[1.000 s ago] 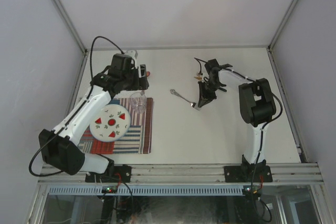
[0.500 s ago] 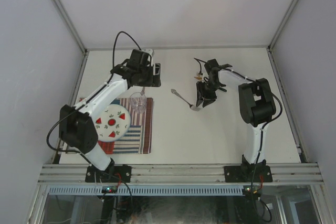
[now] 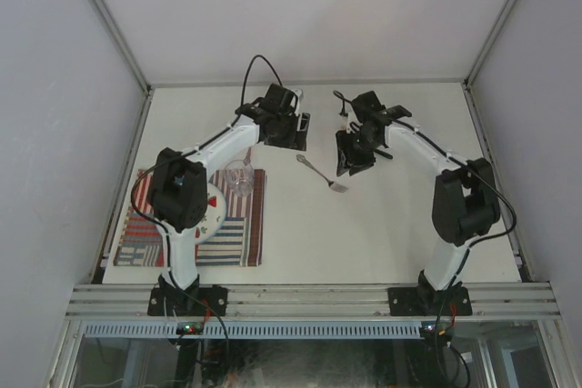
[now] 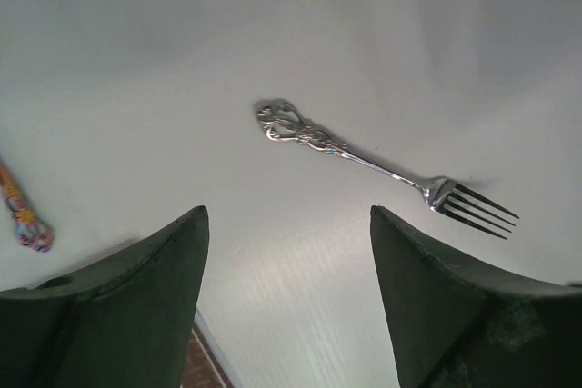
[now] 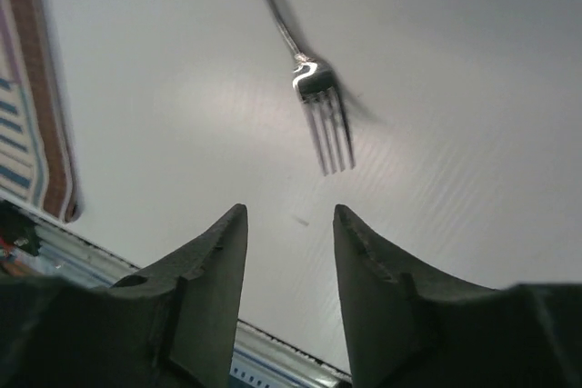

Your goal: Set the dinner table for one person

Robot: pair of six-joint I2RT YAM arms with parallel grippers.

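Your left fingers (image 4: pixel 136 306) have swung right, wide open and empty, near one fork (image 3: pixel 320 174) on the table (image 3: pixel 391 224). Right fingers (image 5: pixel 200 297), parted, hold nothing. One glass (image 3: pixel 239 176) stands left.

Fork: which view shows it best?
Left wrist: the whole fork, ornate handle to tines, sharp and unobstructed. Right wrist shows only the tines and part of the stem; top external shows it whole but tiny.

Soft, even light with a mild sheen.
The fork (image 4: pixel 373 163) looks crisp in the left wrist view, with a faint shadow by its tines; in the right wrist view its handle blurs, and the dinner table (image 5: pixel 209 106) shows a pale glare patch.
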